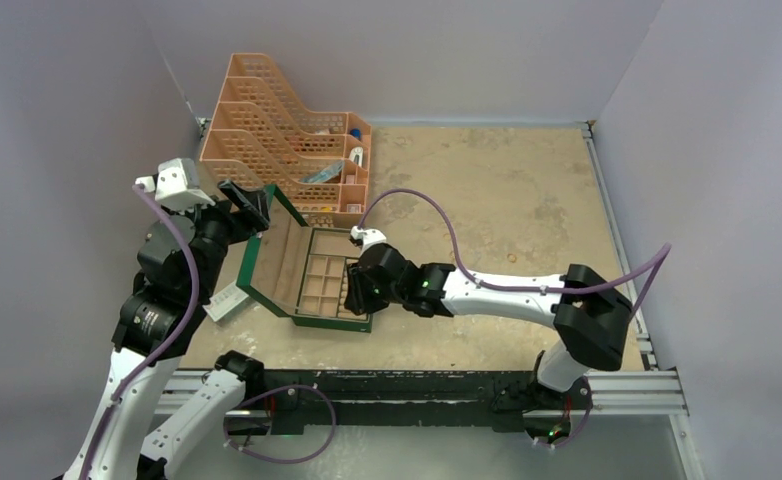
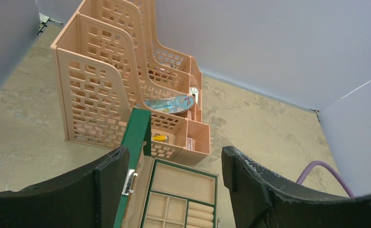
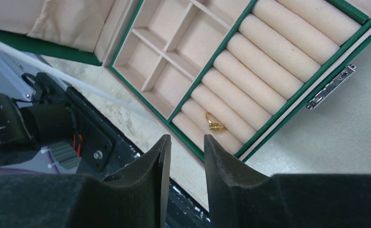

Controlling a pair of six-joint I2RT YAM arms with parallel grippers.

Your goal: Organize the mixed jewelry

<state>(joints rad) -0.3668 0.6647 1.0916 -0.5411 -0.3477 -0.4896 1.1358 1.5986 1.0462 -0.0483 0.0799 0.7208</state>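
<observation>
The green jewelry box (image 1: 332, 323) lies open between the arms, its lid (image 1: 267, 250) standing up on the left. One gold ring (image 3: 215, 124) sits wedged between the cream rolls near the box's (image 3: 141, 52) corner. My right gripper (image 3: 186, 138) hovers just past that corner, open, with nothing between its fingers; from above it (image 1: 352, 290) hangs over the box's right side. My left gripper (image 2: 174, 159) is wide open at the top of the lid (image 2: 138, 135), whose edge stands beside the left finger (image 2: 115, 173). A tiny gold piece (image 1: 512, 257) lies on the table to the right.
A peach mesh desk organizer (image 1: 287, 140) holding small items stands behind the box, close to the lid. A small white block (image 1: 225, 300) lies left of the box. The right arm's purple cable (image 1: 437, 215) arcs over the table. Grey walls close in on three sides.
</observation>
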